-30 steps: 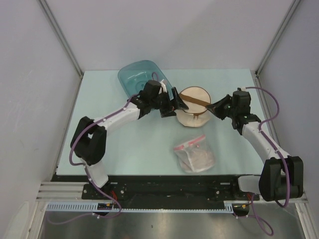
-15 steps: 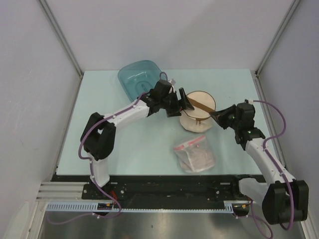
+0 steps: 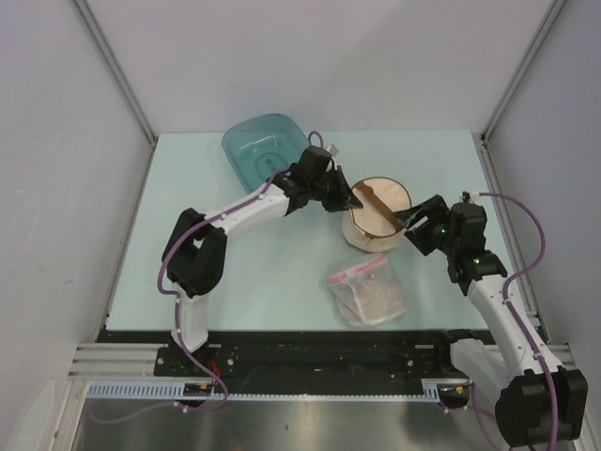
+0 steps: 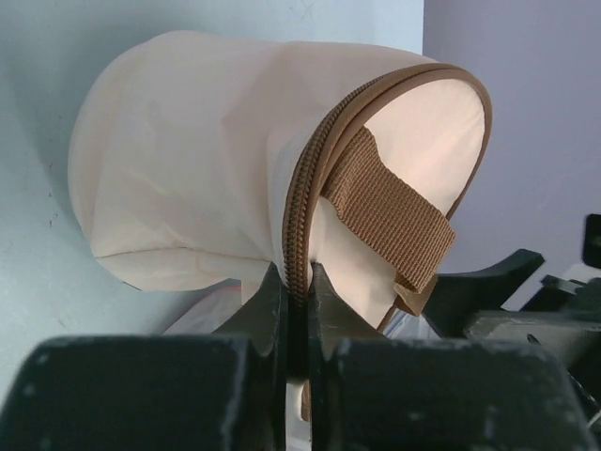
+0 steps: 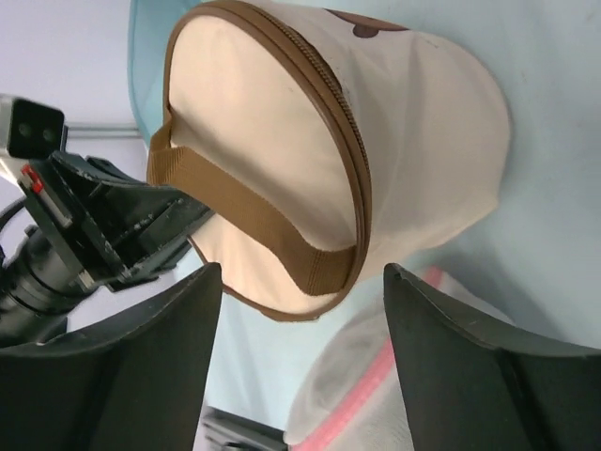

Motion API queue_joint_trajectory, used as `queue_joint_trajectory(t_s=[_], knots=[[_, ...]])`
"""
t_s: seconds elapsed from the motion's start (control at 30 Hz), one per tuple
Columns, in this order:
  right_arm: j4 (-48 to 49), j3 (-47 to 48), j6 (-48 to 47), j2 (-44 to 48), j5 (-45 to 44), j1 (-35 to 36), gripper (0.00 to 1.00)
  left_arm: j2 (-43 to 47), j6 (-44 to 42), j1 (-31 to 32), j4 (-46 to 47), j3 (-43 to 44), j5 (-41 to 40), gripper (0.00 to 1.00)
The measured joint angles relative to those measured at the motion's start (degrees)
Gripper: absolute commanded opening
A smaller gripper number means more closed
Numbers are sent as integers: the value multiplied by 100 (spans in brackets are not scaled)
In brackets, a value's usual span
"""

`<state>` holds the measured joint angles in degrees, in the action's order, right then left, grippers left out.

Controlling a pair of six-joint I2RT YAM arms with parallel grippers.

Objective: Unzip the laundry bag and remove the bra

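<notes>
The laundry bag (image 3: 377, 218), beige with a brown zip seam and brown strap (image 4: 390, 214), stands tipped on its edge at mid-table. My left gripper (image 3: 357, 200) reaches it from the left and is shut on the brown zip seam at the bag's rim (image 4: 296, 274). My right gripper (image 3: 408, 220) is at the bag's right side and open. Its fingers (image 5: 441, 357) stand wide apart in front of the bag (image 5: 413, 122), touching nothing. The bag looks zipped closed. The bra is hidden.
A teal tub (image 3: 266, 147) sits at the back left, behind the left arm. A clear plastic bag with a pink zip strip (image 3: 368, 291) lies just in front of the laundry bag, also under my right fingers (image 5: 376, 395). Walls enclose the table on three sides.
My left gripper has moved right to the bag and closed on its zip seam. My right gripper has let go and opened, drawing back a little. The bag is still tipped up on its edge.
</notes>
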<state>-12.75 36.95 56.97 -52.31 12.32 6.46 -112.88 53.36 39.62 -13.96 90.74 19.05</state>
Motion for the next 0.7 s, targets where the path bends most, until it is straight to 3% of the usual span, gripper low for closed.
queue_joint_trajectory(t_s=[0.13, 0.23, 0.37, 0.47, 0.7], knots=[[-442, 197, -640, 291, -90, 116, 70, 13, 26, 2, -63, -11, -72, 0], [-800, 461, -1165, 667, -595, 940, 64, 118, 195, 2, -79, -151, -203, 0], [-1027, 780, -1663, 798, -1366, 2297, 47, 273, 542, 2, -227, -236, -444, 1], [-1047, 857, -1915, 487, -1867, 2940, 44, 400, 741, 2, -352, -243, -586, 0], [-1134, 850, -2332, -348, -2312, 3095, 42, 697, 918, -7, -527, -289, -752, 1]])
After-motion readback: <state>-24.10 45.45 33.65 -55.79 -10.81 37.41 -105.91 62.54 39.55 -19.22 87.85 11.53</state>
